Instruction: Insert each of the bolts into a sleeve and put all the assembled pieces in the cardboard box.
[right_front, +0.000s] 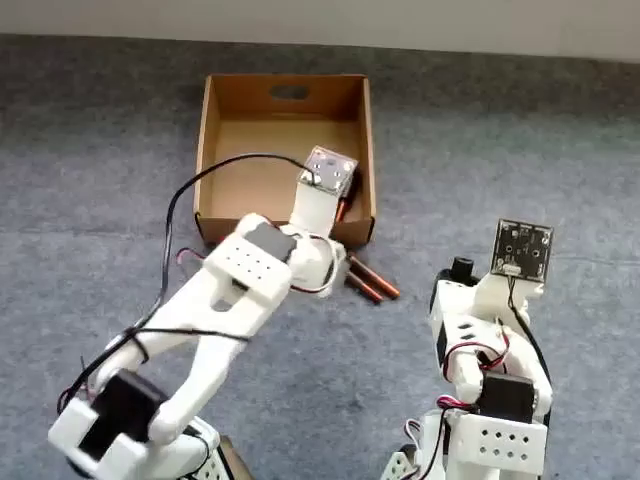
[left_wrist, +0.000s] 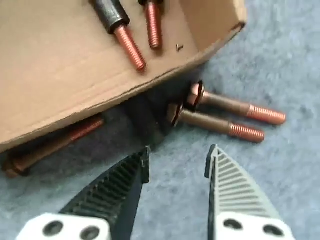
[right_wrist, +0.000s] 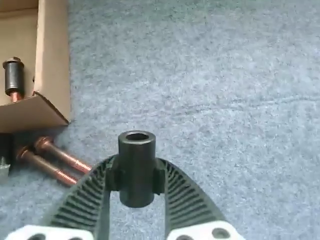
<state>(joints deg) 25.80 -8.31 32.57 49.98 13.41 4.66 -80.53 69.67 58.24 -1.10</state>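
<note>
**Sleeve clamped, bolts loose by the box**

The right gripper (right_wrist: 136, 175) pinches a matte black, hollow sleeve (right_wrist: 136, 150) upright between ribbed fingers. The left gripper (left_wrist: 178, 156) hangs wide open and empty over the fuzzy grey counter (right_front: 520, 150). Two copper bolts (left_wrist: 225, 103), smooth-shanked with threaded tips, lie side by side at 5 o'clock of the cardboard box (right_front: 368, 150). The left wrist view adds two sleeved bolts (left_wrist: 117, 30) on the box floor and a third bolt (left_wrist: 50, 145) along its outer wall. In the high view the left arm lies over that corner.

Grey carpet (right_front: 540, 150) covers the table. A cardboard box (right_front: 205, 160) sits on it, upper centre of the frame, and two copper bolts (right_front: 380, 282) lie just below the box's lower right corner.
</note>
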